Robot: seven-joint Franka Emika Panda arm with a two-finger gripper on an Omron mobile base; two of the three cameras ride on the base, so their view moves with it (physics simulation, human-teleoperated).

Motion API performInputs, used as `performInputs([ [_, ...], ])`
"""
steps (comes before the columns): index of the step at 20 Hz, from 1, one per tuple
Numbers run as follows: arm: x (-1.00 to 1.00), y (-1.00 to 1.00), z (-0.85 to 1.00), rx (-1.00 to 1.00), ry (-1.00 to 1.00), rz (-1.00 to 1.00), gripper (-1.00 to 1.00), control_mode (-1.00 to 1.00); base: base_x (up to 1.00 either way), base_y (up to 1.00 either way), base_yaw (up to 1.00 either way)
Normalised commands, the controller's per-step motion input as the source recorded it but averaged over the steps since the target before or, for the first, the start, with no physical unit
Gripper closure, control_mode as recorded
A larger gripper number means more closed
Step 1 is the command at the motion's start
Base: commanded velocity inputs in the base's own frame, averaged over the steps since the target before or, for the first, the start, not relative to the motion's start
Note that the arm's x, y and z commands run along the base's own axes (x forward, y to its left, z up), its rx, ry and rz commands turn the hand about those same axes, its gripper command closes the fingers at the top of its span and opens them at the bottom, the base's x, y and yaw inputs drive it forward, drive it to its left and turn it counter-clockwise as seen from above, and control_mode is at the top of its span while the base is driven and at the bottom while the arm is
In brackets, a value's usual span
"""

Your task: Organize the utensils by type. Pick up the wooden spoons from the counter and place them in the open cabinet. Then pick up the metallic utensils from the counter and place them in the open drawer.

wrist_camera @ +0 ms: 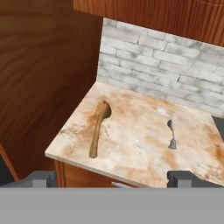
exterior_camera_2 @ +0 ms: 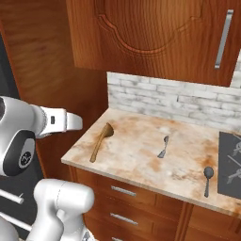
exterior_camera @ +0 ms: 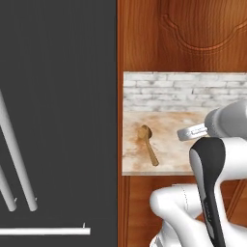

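while the fingers [wrist_camera: 112, 178] stand spread wide and pinch nothing, their two dark tips rise at the bottom of the hand view, well short of the bench [wrist_camera: 131, 148] and above its near edge. nearest ahead of the left tip lies a wooden spoon [wrist_camera: 99, 127], flat on the beige marbled top, its handle end toward the fingers and its round bowl farther off, pointing toward the back wall. ahead of the right tip, a little farther in, lies a small slim silver spoon [wrist_camera: 171, 134], also flat, well apart from the wooden one. in the right base view a small darker spoon [exterior_camera_2: 207, 180] lies near the front edge of the bench, farther to the right of the silver spoon [exterior_camera_2: 163, 147], just beside a dark cooktop [exterior_camera_2: 230, 162]. below the bench edge in that view sit reddish-brown drawer fronts [exterior_camera_2: 127, 197] with silver bar handles, all closed as far as can be seen. to the left of the fingers rises a tall reddish-brown wood panel [wrist_camera: 43, 78], touching the bench's left end. beyond the spoons stands a pale brick backsplash [wrist_camera: 166, 70], and above it hang wall cabinets [exterior_camera_2: 155, 33] with a carved door and a silver bar handle.
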Motion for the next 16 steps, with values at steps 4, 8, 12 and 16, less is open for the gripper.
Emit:
performInputs([
  [4, 0.00, 0.00, 0.00, 0.00, 0.00, 0.00, -1.00, 1.00, 0.56, 0.00, 0.00],
  [8, 0.01, 0.00, -0.03, 0.00, 0.11, 0.00, -1.00, -1.00, 0.09, 0.00, 0.00],
  [12, 0.00, 0.00, -0.20, 0.08, 0.20, 0.00, -1.00, -1.00, 0.00, 0.00, 0.00],
  [16, 0.13, 0.03, -0.37, 0.00, 0.14, -0.01, -1.00, -1.00, 0.00, 0.00, 0.00],
])
